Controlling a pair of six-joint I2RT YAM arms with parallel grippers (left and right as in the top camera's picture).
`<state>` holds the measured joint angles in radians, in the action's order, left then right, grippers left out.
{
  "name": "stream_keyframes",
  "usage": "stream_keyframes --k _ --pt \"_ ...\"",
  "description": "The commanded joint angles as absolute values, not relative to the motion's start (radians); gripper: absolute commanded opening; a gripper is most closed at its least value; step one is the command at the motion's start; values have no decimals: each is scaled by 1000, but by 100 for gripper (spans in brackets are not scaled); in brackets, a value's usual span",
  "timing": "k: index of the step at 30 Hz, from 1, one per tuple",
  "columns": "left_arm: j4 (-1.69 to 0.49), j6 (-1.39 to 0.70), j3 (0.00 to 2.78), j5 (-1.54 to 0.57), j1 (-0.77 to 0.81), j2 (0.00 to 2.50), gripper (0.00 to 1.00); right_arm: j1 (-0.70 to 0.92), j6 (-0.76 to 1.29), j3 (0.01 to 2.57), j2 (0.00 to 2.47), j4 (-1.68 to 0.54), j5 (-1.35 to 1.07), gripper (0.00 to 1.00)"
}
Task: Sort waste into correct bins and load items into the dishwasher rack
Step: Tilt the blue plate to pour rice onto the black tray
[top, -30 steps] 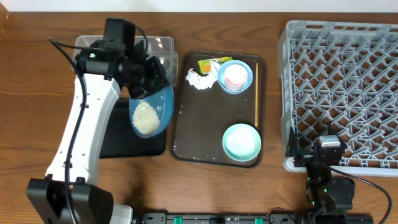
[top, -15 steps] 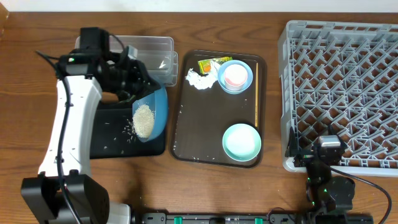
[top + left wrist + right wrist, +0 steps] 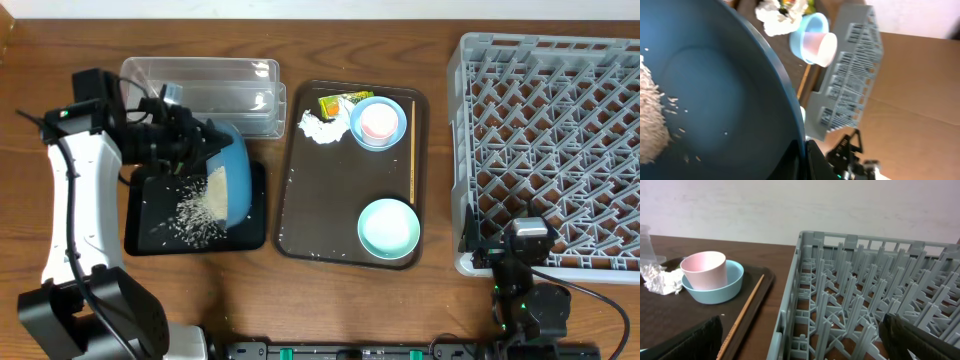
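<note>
A top-down view of a wooden table shows the sorting partly done. The left gripper (image 3: pixel 197 140) is closed on the rim of the dark blue plate (image 3: pixel 235 170), holding it steeply tilted over the black tray (image 3: pixel 252 236). Loose white rice (image 3: pixel 190 212) lies scattered across that tray, and a heap of grains clings to the lower part of the plate, so the emptying looks unfinished. In the left wrist view the plate's smooth, glossy blue face fills the left half of the frame, with rice at its left edge. Just behind the black tray stands the clear container (image 3: pixel 200 85), which looks empty apart from glare. On the brown serving tray (image 3: pixel 320 200) the crumpled tissue (image 3: pixel 318 128) and the yellow-green wrapper (image 3: pixel 335 102) lie side by side, not yet binned. Beside them, 1 light blue bowl (image 3: pixel 399 130) holds the pink cup (image 3: pixel 377 120); the second bowl (image 3: pixel 389 229) sits empty nearer the front, and the chopsticks (image 3: pixel 412 150) lie along the tray's right edge. The grey dishwasher rack (image 3: pixel 550 130) at the right holds nothing, so all loading remains. The right gripper (image 3: pixel 800 335) rests by the rack's near left corner, fingers spread wide and holding nothing.
</note>
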<state>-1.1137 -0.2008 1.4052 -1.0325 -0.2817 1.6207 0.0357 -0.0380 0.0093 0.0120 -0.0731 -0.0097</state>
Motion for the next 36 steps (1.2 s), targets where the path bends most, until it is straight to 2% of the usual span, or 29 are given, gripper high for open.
stream_keyframes --k 1,16,28,36 --pt "-1118 -125 1359 -1192 -325 1607 6 31 -50 6 7 -74 -7 99" --pt "-1221 5 1296 -1380 -487 1607 6 31 -50 6 7 -74 -7 99" --pt "-1273 9 1296 -1394 -545 1607 6 31 -50 6 7 -74 -7 99" --pt "-1376 116 1296 -1404 -595 1607 6 31 -50 6 7 -74 -7 99"
